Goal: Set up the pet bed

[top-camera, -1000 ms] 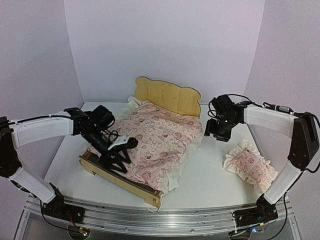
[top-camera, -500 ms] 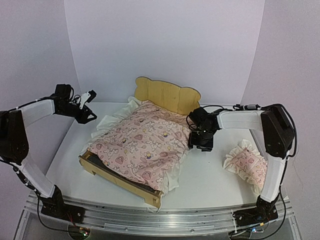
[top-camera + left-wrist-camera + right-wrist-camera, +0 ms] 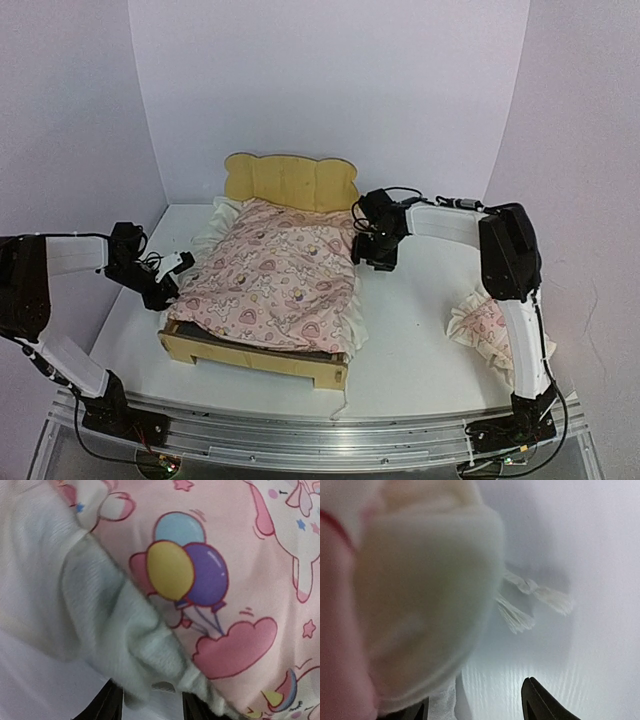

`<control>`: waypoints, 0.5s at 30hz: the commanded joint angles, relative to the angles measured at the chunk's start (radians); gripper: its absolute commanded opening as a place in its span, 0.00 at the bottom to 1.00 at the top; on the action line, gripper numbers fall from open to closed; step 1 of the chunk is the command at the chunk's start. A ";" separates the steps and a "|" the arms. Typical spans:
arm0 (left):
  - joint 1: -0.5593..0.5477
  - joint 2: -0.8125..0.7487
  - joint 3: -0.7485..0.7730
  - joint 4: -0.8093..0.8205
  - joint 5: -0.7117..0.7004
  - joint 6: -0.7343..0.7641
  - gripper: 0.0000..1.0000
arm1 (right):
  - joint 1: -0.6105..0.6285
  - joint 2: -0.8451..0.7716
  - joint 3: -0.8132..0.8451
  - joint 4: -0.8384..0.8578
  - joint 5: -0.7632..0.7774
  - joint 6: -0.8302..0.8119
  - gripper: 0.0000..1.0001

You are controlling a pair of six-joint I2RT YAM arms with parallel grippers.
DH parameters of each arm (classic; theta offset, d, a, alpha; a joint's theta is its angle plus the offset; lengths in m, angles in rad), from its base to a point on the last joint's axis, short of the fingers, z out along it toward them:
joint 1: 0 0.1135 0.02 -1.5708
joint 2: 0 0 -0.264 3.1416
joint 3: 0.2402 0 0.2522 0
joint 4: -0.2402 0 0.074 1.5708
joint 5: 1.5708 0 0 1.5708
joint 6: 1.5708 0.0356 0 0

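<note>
Tabletop (image 3: 420, 340) — left arm (image 3: 70, 255) low, left fingers (image 3: 106, 707) astride quilt (image 3: 275, 275) hem, grip unclear — right arm (image 3: 450, 220) outstretched, right fingers (image 3: 542, 705) wide.

Pet bed (image 3: 250, 352) sits mid-desk (image 3: 420, 350), headboard (image 3: 290, 183) at far end. Quilt (image 3: 280, 280) on bed, overhanging L & R sides. Pillow (image 3: 478, 322) on desk, R of bed. Left end effector (image 3: 175, 278) at quilt's L edge, right end effector (image 3: 372, 258) at R edge nr headboard.
</note>
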State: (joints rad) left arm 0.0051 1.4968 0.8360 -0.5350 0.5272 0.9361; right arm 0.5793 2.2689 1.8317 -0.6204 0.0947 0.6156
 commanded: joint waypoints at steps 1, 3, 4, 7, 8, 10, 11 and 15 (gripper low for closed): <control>-0.178 -0.075 -0.060 -0.092 0.179 0.044 0.43 | 0.054 0.126 0.207 0.144 -0.189 -0.025 0.65; -0.275 -0.121 -0.086 -0.074 0.208 -0.005 0.44 | 0.061 0.144 0.248 0.152 -0.196 -0.041 0.65; -0.317 -0.138 -0.095 -0.057 0.229 -0.045 0.44 | 0.062 0.141 0.256 0.152 -0.192 -0.047 0.65; -0.458 -0.157 -0.108 0.009 0.249 -0.158 0.45 | 0.061 0.099 0.217 0.153 -0.136 -0.096 0.65; -0.495 -0.156 -0.107 0.039 0.250 -0.196 0.46 | 0.059 0.083 0.192 0.153 -0.113 -0.122 0.65; -0.552 -0.148 -0.095 0.077 0.261 -0.257 0.47 | 0.051 0.035 0.141 0.153 -0.077 -0.153 0.66; -0.558 -0.144 -0.084 0.083 0.269 -0.270 0.48 | 0.041 0.012 0.103 0.153 -0.049 -0.160 0.66; -0.558 -0.153 -0.019 0.010 0.226 -0.228 0.53 | 0.000 -0.131 -0.046 0.148 0.066 -0.175 0.66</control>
State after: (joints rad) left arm -0.5594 1.3685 0.7174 -0.6026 0.6990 0.7258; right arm 0.5569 2.2875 1.9070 -0.4238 0.1147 0.5054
